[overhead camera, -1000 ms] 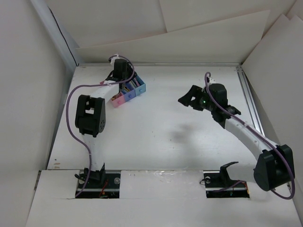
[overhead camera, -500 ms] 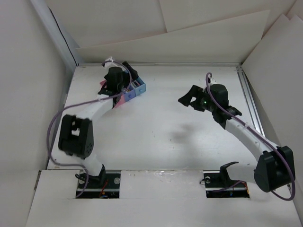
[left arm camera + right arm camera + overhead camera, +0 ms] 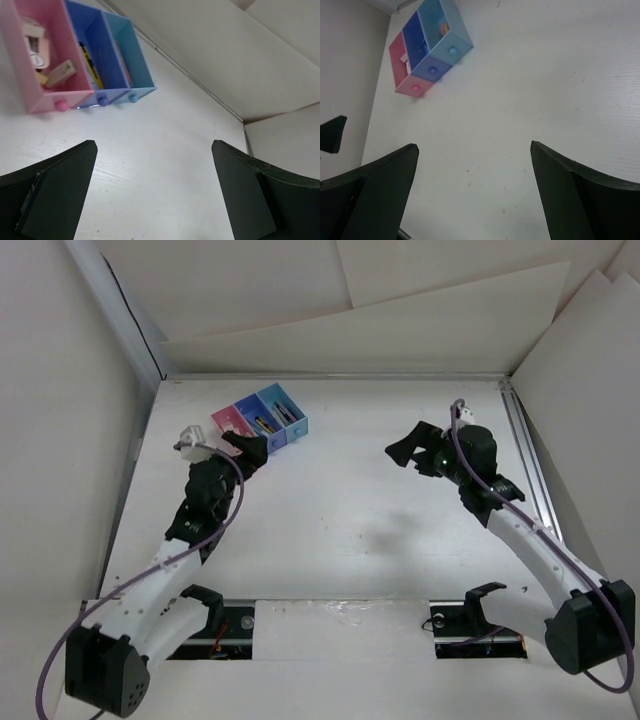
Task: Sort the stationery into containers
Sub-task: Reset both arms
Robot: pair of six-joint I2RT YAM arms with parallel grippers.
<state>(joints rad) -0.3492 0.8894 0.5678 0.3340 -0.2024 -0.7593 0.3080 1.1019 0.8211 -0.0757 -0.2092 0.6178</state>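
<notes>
The containers [image 3: 258, 418] stand at the back left as a joined row: pink bin [image 3: 22, 60], dark blue bin [image 3: 111, 70] and light blue bin [image 3: 134, 55]. Beige eraser-like blocks [image 3: 60, 73] lie in the pink bin and a yellow pen [image 3: 90, 64] in the dark blue one. Something reddish shows in the light blue bin [image 3: 451, 31]. My left gripper [image 3: 245, 448] hovers just in front of the bins, open and empty [image 3: 152, 145]. My right gripper [image 3: 405, 445] hangs over the right half of the table, open and empty [image 3: 473, 146].
White boards wall the table on the left, back and right. A metal rail [image 3: 527, 455] runs along the right edge. The bins [image 3: 427, 50] sit far up-left in the right wrist view. A dark piece of the left gripper [image 3: 332, 134] shows at that view's left edge.
The left arm has pulled back from over the bins toward the near side, and its jaws have opened wide. The right gripper opened fully and shifted slightly right.
</notes>
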